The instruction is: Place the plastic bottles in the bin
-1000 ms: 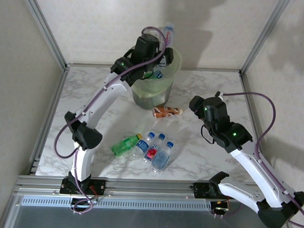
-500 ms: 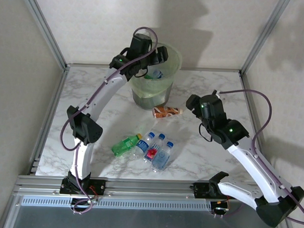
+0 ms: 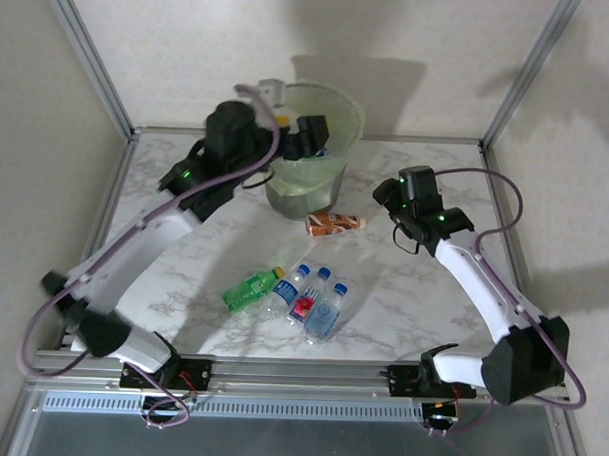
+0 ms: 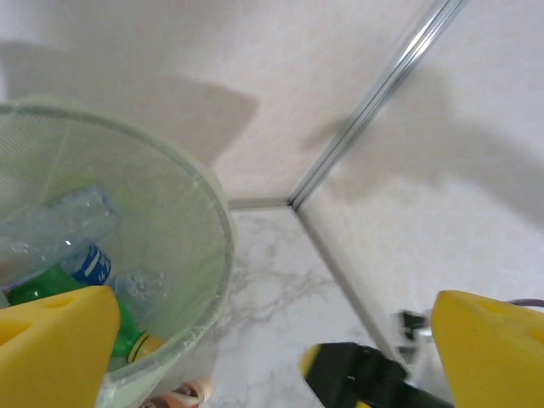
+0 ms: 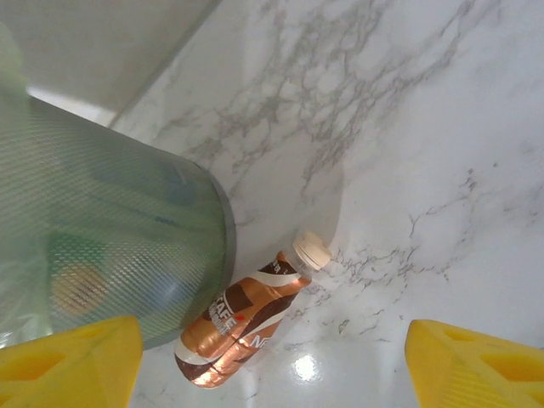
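The pale-green bin [image 3: 309, 168] stands at the back of the table with several bottles inside [image 4: 76, 255]. My left gripper [image 3: 306, 138] hangs open over its rim, nothing between its yellow fingers [image 4: 51, 340]. A brown-labelled bottle with a white cap [image 3: 335, 224] [image 5: 242, 319] lies on its side just right of the bin's base. My right gripper [image 3: 394, 196] is open a little above and right of it, yellow fingertips [image 5: 68, 357] wide apart. A green bottle [image 3: 250, 289] and three clear bottles with blue caps [image 3: 312, 296] lie together in the middle.
The marble table [image 3: 412, 302] is fenced by an aluminium frame and white walls; a corner post [image 4: 374, 119] rises right of the bin. The right arm's dark wrist [image 4: 365, 378] shows below the left gripper.
The left arm has dropped the bottle it held above the bin and has moved a little left and up, its gripper now empty. The right gripper has moved towards the brown bottle.
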`<state>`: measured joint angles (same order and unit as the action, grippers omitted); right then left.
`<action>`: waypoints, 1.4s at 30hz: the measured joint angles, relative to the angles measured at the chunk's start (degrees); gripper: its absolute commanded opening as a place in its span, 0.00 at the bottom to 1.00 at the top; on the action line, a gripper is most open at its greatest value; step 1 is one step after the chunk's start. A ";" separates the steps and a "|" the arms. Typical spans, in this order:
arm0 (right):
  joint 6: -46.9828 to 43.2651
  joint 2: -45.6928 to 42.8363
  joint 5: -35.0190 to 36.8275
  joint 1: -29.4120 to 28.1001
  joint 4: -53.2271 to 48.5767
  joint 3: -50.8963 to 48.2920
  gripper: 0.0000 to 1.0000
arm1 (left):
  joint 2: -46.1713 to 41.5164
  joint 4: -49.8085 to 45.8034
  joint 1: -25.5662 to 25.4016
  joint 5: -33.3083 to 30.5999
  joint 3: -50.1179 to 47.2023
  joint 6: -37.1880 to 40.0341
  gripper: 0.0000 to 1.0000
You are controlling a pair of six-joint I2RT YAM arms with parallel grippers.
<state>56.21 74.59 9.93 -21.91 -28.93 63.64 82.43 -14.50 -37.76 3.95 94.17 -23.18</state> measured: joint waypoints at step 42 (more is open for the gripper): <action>22.86 34.95 -17.53 1.03 10.36 6.97 0.71 | -22.10 1.70 3.87 -15.58 -37.20 -5.40 0.94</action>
<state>79.07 109.54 -7.60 -20.88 -18.57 70.61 60.34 -12.80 -33.89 -11.64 56.97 -28.58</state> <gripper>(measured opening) 0.724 0.944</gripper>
